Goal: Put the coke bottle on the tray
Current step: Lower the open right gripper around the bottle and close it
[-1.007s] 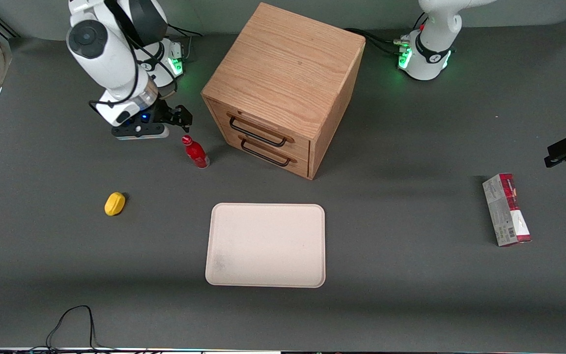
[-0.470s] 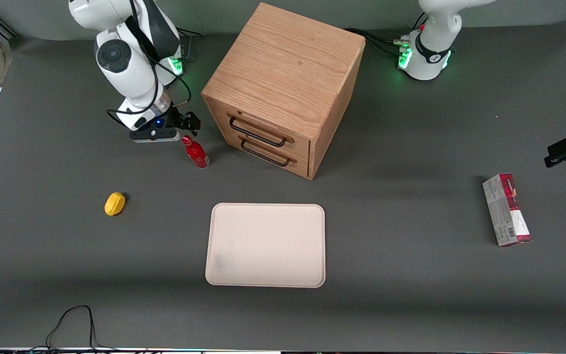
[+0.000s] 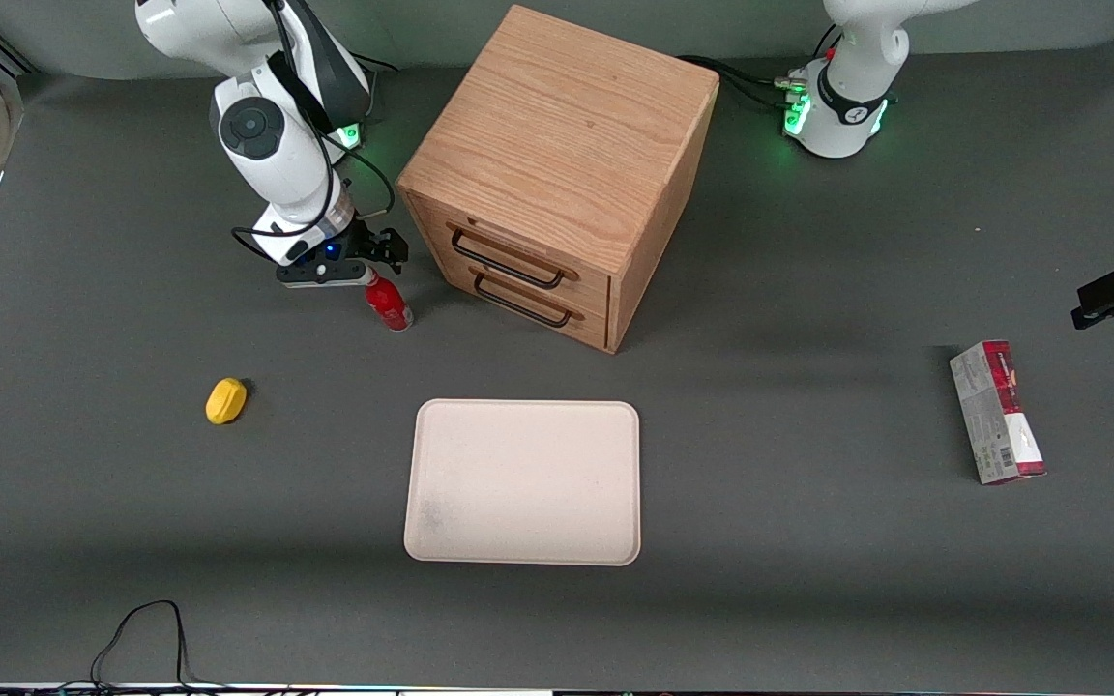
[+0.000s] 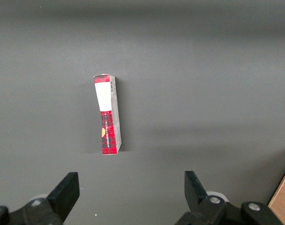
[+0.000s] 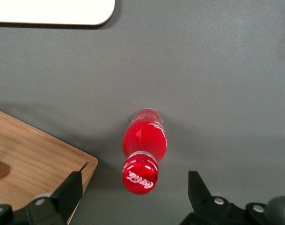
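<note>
The coke bottle [image 3: 389, 304] is small and red with a red cap. It stands upright on the dark table, close in front of the wooden drawer cabinet [image 3: 557, 174]. My right gripper [image 3: 368, 263] hovers just above the bottle's cap, open and empty. In the right wrist view the bottle [image 5: 144, 145] stands between my spread fingers [image 5: 69, 192], with the gripper [image 5: 133, 194] over its cap. The cream-beige tray [image 3: 441, 522] lies flat, nearer the front camera than the bottle. A corner of the tray [image 5: 53, 11] shows in the right wrist view.
A yellow object [image 3: 225, 400] lies on the table toward the working arm's end. A red-and-grey carton [image 3: 997, 413] lies toward the parked arm's end, also in the left wrist view [image 4: 108, 115]. A black cable [image 3: 141, 628] loops at the front edge.
My right arm has moved mostly straight down, bringing the gripper from high above the bottle to closer above its cap. The bottle has not moved.
</note>
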Available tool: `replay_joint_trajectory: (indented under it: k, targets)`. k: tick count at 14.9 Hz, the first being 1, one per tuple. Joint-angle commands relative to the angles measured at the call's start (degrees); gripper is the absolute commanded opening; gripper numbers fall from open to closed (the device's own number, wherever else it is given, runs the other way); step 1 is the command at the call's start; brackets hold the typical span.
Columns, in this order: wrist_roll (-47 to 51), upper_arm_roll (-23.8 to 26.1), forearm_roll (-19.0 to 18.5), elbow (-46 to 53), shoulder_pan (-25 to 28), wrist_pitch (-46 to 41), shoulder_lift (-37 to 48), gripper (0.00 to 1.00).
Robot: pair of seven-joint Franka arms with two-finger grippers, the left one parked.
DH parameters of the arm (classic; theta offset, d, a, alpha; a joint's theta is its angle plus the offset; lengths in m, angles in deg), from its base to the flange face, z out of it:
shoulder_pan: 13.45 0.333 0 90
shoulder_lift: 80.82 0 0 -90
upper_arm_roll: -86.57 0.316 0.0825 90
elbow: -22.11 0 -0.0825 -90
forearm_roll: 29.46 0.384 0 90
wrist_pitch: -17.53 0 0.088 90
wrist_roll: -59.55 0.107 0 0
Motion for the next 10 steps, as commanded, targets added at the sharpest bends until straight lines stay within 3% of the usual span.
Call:
replay_joint_trajectory:
  k: [1, 3, 6, 10]
  targets:
    - [1.15, -0.56, 0.95, -0.23, 0.88, 2.40, -1.25, 1.00]
    - [1.15, -0.56, 0.95, -0.23, 0.97, 2.58, -1.34, 0.99]
    - [0.98, -0.56, 0.42, -0.14, 0.88, 2.67, -1.42, 0.87]
    - [0.98, -0.64, 0.33, -0.05, 0.88, 2.76, -1.86, 0.55]
